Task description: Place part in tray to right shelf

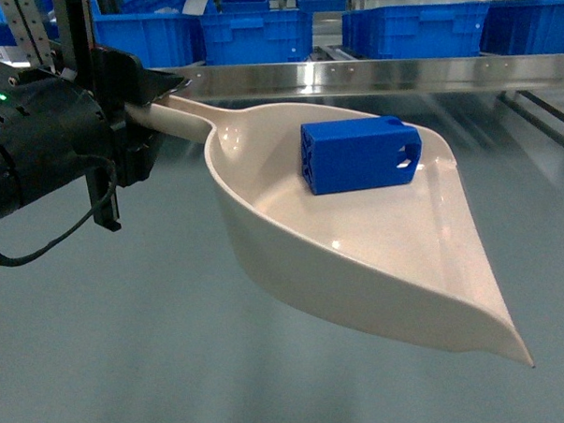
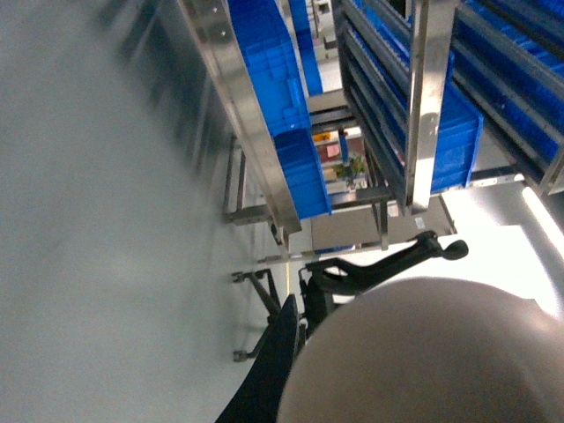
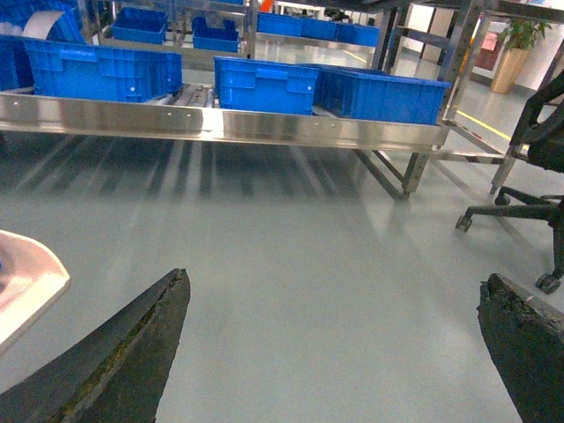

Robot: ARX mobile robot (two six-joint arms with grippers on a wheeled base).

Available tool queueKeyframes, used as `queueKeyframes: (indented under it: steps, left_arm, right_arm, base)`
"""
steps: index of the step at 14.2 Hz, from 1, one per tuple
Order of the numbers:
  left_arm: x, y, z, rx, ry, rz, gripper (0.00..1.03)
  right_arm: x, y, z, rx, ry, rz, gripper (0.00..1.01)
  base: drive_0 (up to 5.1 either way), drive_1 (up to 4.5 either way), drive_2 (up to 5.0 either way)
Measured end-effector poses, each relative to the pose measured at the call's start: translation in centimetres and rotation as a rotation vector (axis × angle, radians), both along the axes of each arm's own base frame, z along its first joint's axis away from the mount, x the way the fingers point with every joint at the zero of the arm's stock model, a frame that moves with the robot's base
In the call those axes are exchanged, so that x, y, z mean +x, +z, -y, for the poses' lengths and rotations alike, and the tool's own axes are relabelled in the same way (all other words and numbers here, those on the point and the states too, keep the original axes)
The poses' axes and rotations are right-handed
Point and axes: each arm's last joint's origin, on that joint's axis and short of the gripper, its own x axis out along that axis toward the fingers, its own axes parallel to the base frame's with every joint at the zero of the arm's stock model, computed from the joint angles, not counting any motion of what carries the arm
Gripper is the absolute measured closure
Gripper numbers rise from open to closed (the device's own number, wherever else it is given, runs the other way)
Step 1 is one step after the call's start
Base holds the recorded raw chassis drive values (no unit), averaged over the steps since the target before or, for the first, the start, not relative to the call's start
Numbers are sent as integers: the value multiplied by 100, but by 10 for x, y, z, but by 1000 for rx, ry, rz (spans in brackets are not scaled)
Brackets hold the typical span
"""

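Note:
The cream tray (image 1: 397, 263) hangs above the floor, held by its long handle in my left gripper (image 1: 155, 100), which is shut on it. The blue part (image 1: 359, 154) lies inside the tray near its back wall. In the left wrist view the tray's rounded underside (image 2: 432, 352) fills the lower right beside one dark finger (image 2: 273, 370). The right shelf's shiny steel rail (image 1: 370, 76) runs far behind the tray, across open floor. My right gripper (image 3: 335, 295) is open over bare floor, with a corner of the tray (image 3: 31, 282) at its left.
Large blue crates (image 1: 256, 35) sit on the steel rack behind the rail, also seen as crates (image 3: 264, 84) in the right wrist view. A black office chair (image 3: 529, 185) stands at the right. Grey floor lies below the tray.

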Motion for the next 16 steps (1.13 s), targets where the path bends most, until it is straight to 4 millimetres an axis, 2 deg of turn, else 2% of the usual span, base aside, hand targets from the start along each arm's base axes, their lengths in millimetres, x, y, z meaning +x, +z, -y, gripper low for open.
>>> queueKeyframes:
  steps: [16]
  left_arm:
    - [0,0,-2,2,10,-1,91]
  right_arm:
    - [0,1,0,1,1,7,3]
  base:
    - [0,0,0]
